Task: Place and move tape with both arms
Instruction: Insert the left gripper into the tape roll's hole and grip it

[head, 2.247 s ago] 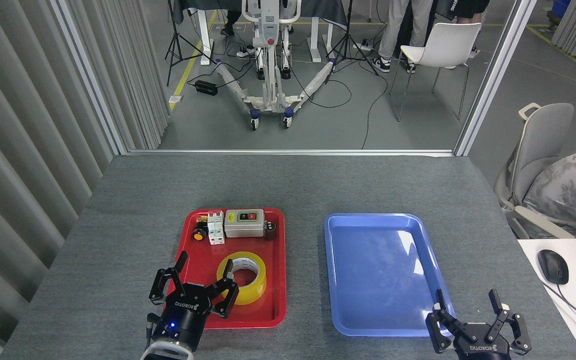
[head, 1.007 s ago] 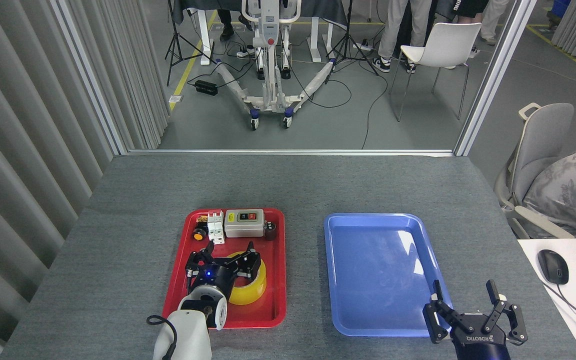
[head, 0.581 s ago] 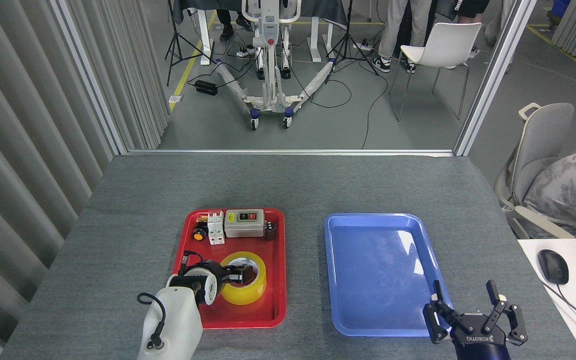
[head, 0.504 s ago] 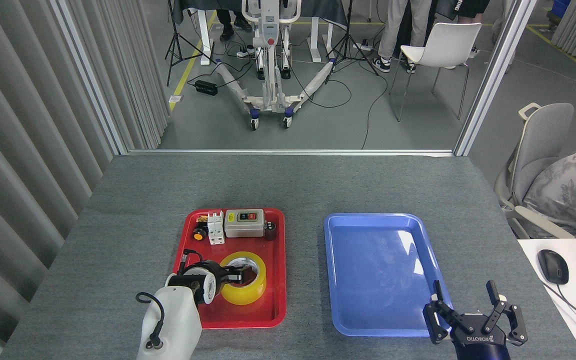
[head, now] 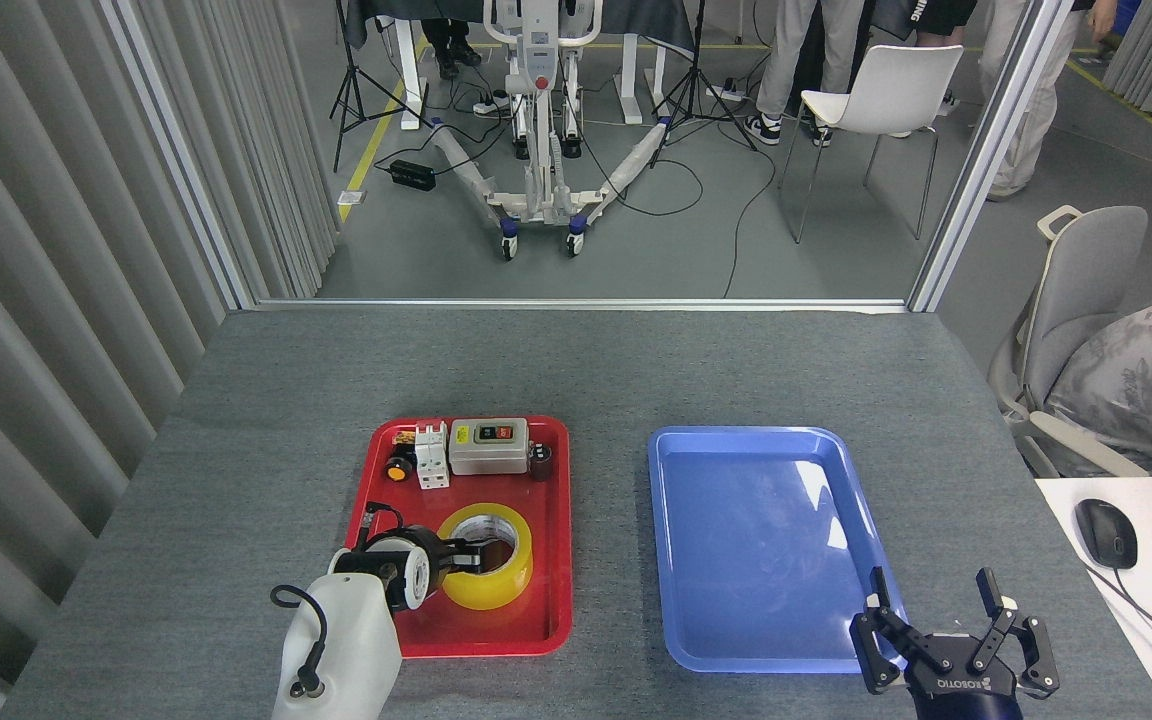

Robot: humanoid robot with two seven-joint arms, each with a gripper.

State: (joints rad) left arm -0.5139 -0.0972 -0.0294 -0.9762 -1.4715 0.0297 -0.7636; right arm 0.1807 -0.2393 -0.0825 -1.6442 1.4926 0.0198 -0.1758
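Tape (head: 485,571) lies flat in the lower half of the red tray (head: 556,520), left of centre in the frame. Left gripper (head: 464,557) reaches into it from the left, with its fingers (head: 479,556) across the near wall and into the core; I cannot tell if they already clench. To do this step well, I think the wall should be pinched firmly, one finger inside and the others outside, then lifted straight up, clear of the tray rim. Right gripper (head: 946,625) waits at the lower right with spread fingers, beside the blue tray (head: 676,560).
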